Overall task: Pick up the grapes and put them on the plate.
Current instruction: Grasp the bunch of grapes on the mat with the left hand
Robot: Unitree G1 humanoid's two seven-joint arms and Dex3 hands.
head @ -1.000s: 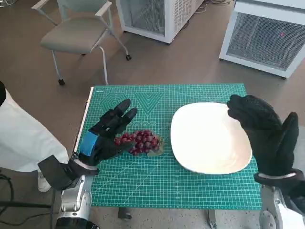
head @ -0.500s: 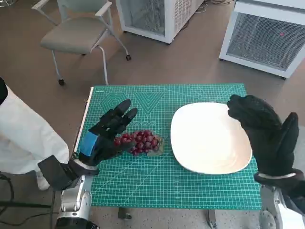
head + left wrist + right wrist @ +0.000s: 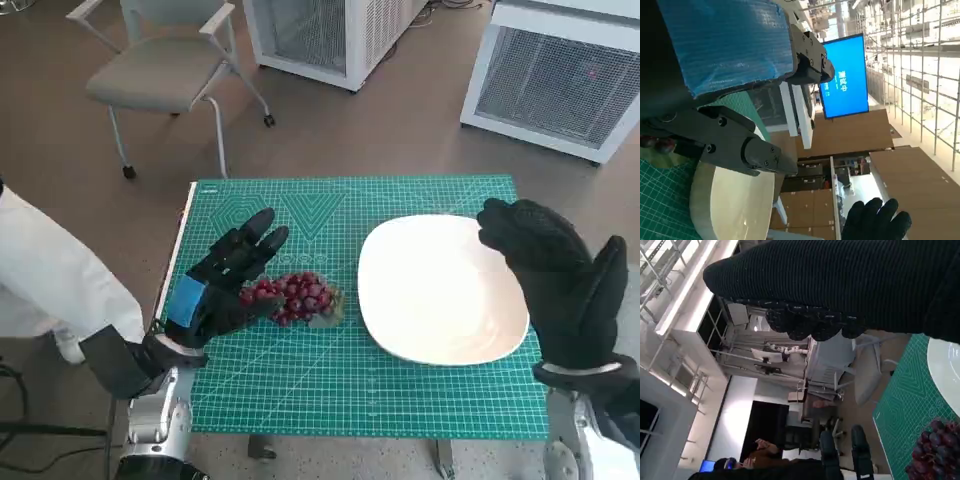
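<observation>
Nothing on the bench has moved: the left hand (image 3: 222, 282) stays spread above the grapes (image 3: 293, 296) without lifting them, the right hand (image 3: 556, 280) hovers open over the plate (image 3: 400, 330), so the pickup stalls.

From my station I see the grapes (image 3: 292, 297) with a dark red, slightly shiny skin. The plate (image 3: 440, 288) looks smooth, white and glossy, like glazed ceramic. The cutting mat (image 3: 340, 380) is matt green with a printed grid. My left hand (image 3: 222, 280) is hard black plastic with smooth blue tape; my right hand (image 3: 558, 280) wears coarse black knit.
</observation>
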